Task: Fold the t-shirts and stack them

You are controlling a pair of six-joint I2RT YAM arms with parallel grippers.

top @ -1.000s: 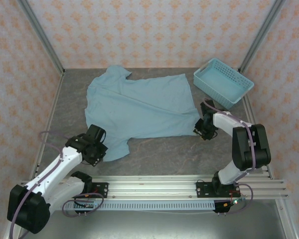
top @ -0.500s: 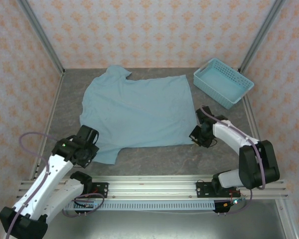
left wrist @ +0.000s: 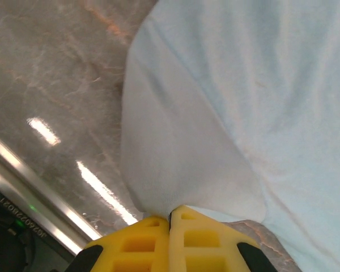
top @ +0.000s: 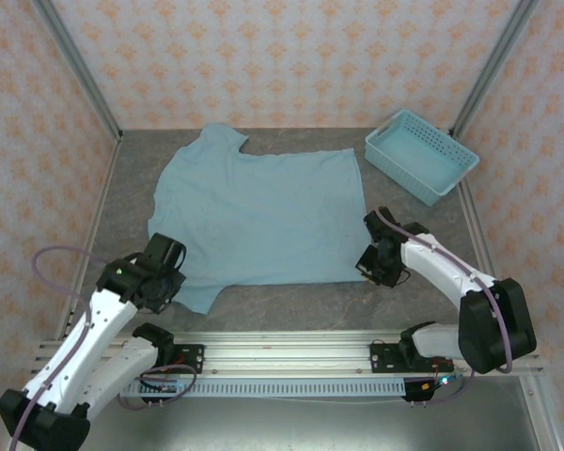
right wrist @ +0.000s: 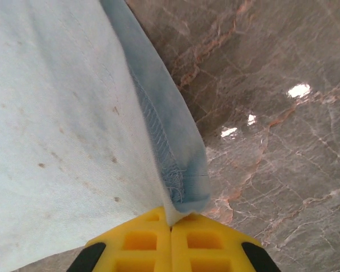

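Cloth has been drawn flat over the last second. The t-shirt lay with a diagonal ridge across its body; that ridge is now gone, and the near side runs almost straight from 8 o'clock to 4 o'clock on the table. The right arm has backed toward 6 o'clock and the left has moved toward 9 o'clock, dragging the garment with them.

The left gripper, at 8 o'clock, is clenched on a fold of fabric. This is probably the near sleeve, though the wrist view is too close to be sure. The right gripper, at 4 o'clock, is pinched tight on the stitched hem corner, with the cloth caught between its yellow pads.

The shirt sits mid-table with its plain side up and its collar toward 9 o'clock. It is close to the basket at 1 o'clock.

Spreading looks finished, so the first fold can likely begin from new grips.
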